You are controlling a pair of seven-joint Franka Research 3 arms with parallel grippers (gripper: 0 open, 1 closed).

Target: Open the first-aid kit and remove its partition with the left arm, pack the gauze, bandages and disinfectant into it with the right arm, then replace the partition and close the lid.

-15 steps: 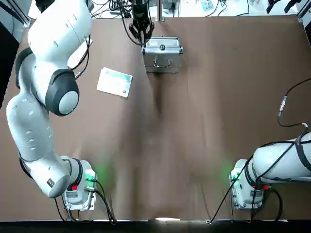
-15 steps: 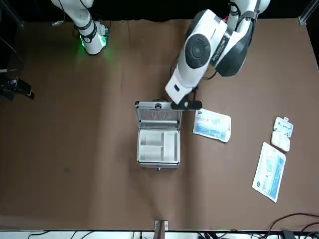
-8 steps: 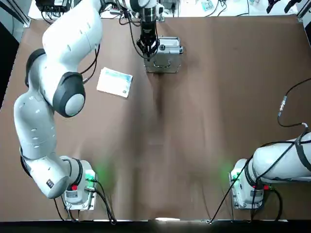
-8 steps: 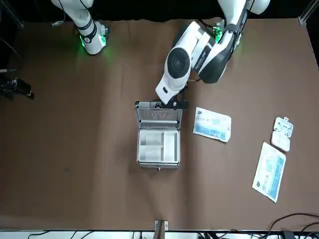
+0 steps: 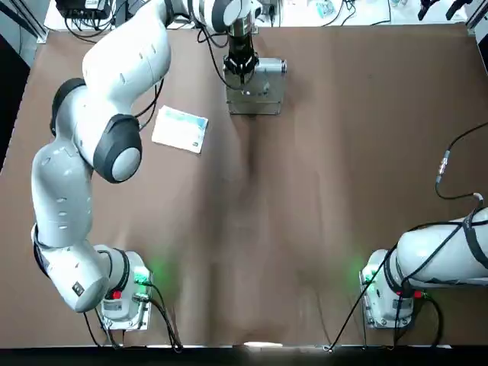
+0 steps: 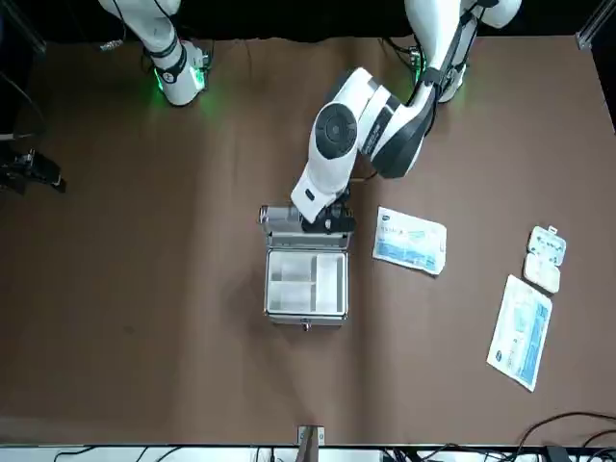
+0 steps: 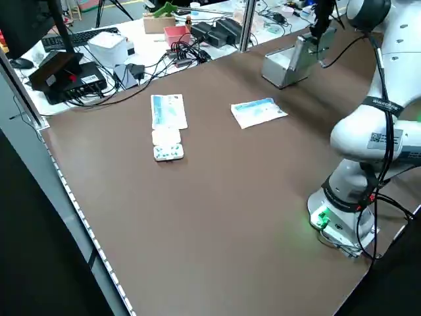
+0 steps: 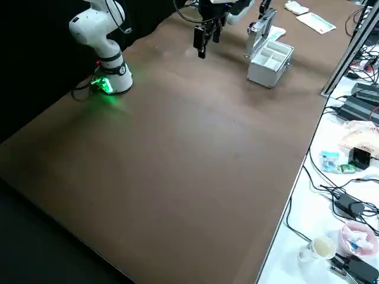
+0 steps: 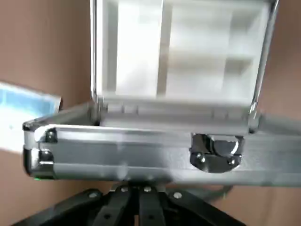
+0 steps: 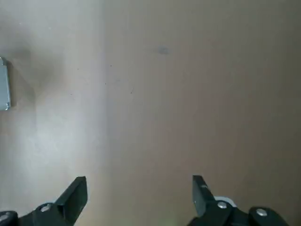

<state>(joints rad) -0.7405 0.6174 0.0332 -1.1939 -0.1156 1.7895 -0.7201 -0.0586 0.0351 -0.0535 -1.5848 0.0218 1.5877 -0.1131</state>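
Left pincer [image 5: 242, 67]: top view, at the far edge of the tabletop [image 5: 305, 191], just behind the raised lid [image 5: 256, 67] of the kit [image 5: 255, 88]; its fingers look pressed together, nothing between them.
Right arm [image 5: 446, 255]: top view, parked at the near right corner, well apart from the kit.
Front view: the kit stands open, lid upright toward the robot; the partition [image 6: 306, 283] sits in the case. A white-and-blue packet [image 6: 410, 241] lies just beside the kit; a long packet [image 6: 521, 331] and a small white pack [image 6: 545, 257] lie well apart from it.
Left side view: the left pincer hangs over the lid's back edge; the packets lie spread across the tabletop.
Right side view: the right pincer [image 8: 203, 36] hovers above bare tabletop, near the kit but not touching it.
Left wrist view: fingers [image 9: 138, 203] closed on nothing, lid edge and latch just beyond them, the partition past that.
Right wrist view: fingers spread wide, empty.
Progress: lid open. Left, judging from this: close the lid. Disinfectant: cannot pick it out.
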